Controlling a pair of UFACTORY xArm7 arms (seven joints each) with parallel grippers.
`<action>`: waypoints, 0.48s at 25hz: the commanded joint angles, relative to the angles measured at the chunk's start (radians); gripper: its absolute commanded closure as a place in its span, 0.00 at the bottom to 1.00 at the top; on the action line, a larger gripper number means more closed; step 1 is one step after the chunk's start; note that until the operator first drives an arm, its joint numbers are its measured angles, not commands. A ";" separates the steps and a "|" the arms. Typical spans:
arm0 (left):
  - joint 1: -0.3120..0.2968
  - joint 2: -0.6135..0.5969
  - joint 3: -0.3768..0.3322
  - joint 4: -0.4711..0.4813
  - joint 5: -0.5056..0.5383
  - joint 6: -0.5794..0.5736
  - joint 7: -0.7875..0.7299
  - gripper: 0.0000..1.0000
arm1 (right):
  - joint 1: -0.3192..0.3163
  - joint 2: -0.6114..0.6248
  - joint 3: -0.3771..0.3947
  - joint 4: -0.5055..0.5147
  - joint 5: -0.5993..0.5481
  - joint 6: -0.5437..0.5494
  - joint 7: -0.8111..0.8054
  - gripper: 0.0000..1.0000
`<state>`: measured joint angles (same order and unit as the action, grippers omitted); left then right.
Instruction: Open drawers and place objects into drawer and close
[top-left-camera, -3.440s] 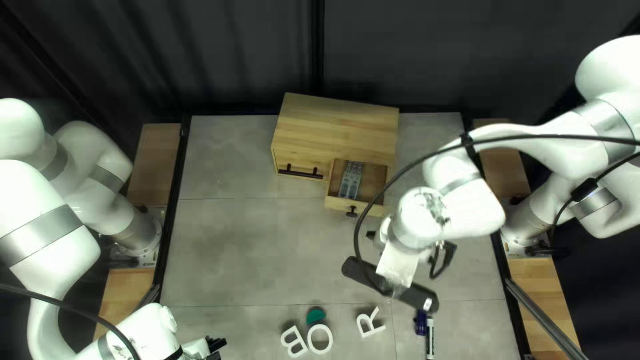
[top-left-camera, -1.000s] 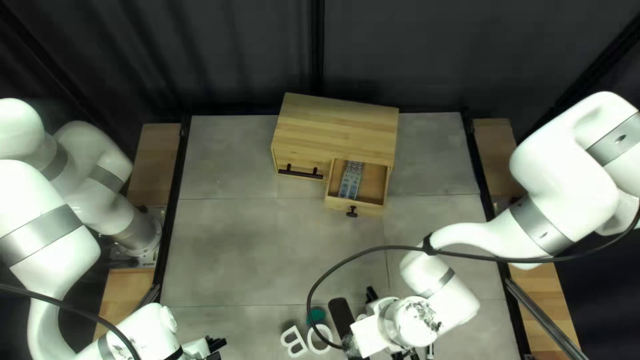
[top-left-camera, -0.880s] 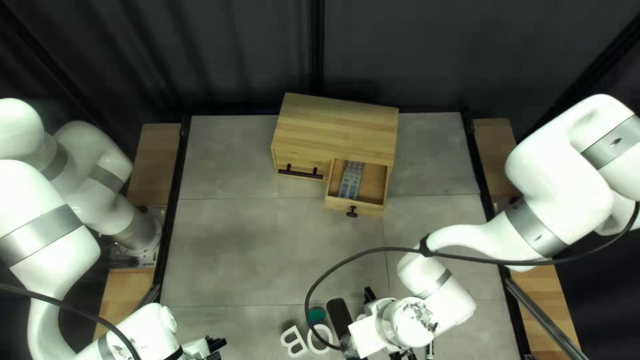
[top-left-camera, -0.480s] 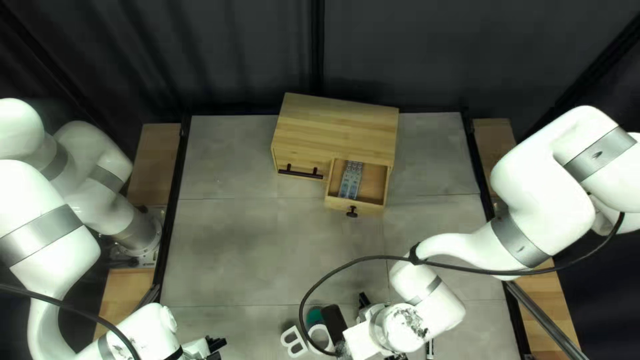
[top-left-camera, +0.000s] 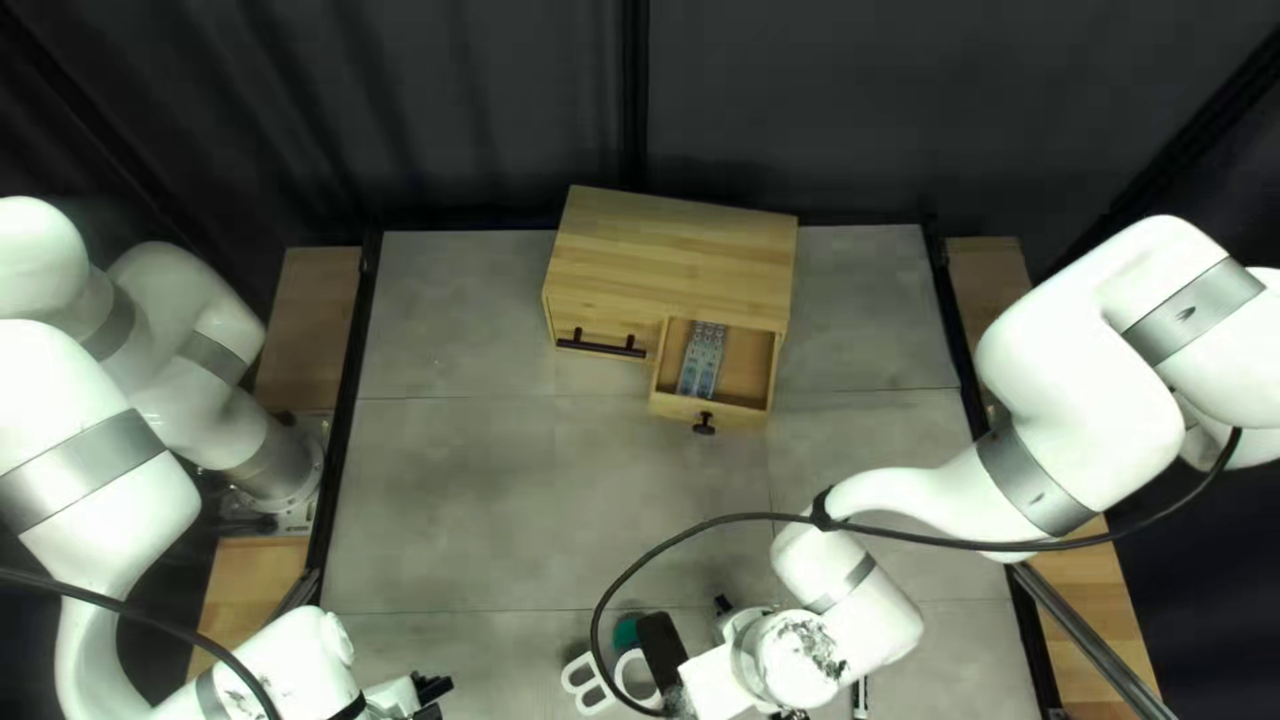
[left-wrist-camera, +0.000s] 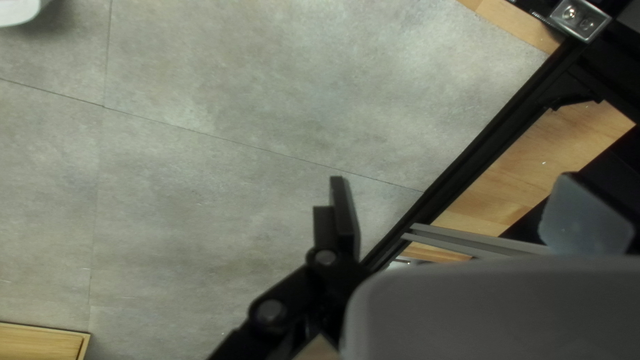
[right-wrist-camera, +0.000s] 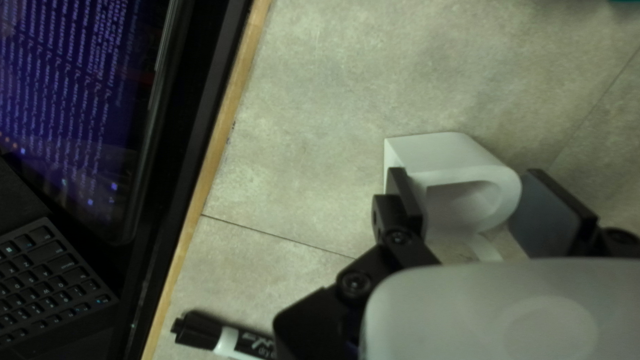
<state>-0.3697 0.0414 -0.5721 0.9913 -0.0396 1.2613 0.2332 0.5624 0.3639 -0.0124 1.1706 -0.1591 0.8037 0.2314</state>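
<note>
While the R claw (top-left-camera: 723, 607) sits low over the near part of the grey tiled surface (top-left-camera: 507, 494), its wrist view shows the R claw (right-wrist-camera: 467, 203) w/ fingers well apart & a white, thick-walled, rounded hollow piece (right-wrist-camera: 453, 157) b/w them. One finger overlaps that piece's side in view, the other is right by its curved end; can't tell if both touch, so no confirmed hold.

L claw (top-left-camera: 430, 688) is out near the surface's near edge, toward the L side. Fingers spread wide, nothing held b/w them, mostly the surface's black edge rail & pale wood strip behind the gap.

Pale wood cabinet (top-left-camera: 680, 254) stands at the far side, approx. mid-width. Its R-hand drawer (top-left-camera: 674, 408), w/ small black knob (top-left-camera: 704, 424), is pulled out; a grey flat item w/ bluish parts (top-left-camera: 700, 363) lies inside, along the drawer's L side. Other front, w/ black bar handle (top-left-camera: 600, 346), is shut.

White letter B (top-left-camera: 584, 682) & white ring-shaped letter O (top-left-camera: 639, 678) lie side by side nr the R claw, w/ a teal item (top-left-camera: 627, 632) just beyond the O. Black-&-white marker (right-wrist-camera: 230, 341) lies nr the wood edge strip (right-wrist-camera: 212, 157); past that, a laptop w/ lit screen (right-wrist-camera: 73, 100) & black keyboard (right-wrist-camera: 47, 280).
</note>
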 commanded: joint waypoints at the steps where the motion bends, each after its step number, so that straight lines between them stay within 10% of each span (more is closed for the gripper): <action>1: 0.000 0.000 0.000 0.000 0.000 0.000 0.000 0.00 | -0.007 -0.132 -0.003 -0.073 -0.031 0.056 -0.067 1.00; 12: 0.000 0.000 0.000 0.000 0.000 0.000 0.000 0.00 | -0.071 -0.428 -0.078 -0.088 -0.065 0.365 -0.628 1.00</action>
<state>-0.3697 0.0414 -0.5721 0.9913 -0.0396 1.2613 0.2332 0.5209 -0.0106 -0.0518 1.0479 -0.2060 1.0721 -0.2656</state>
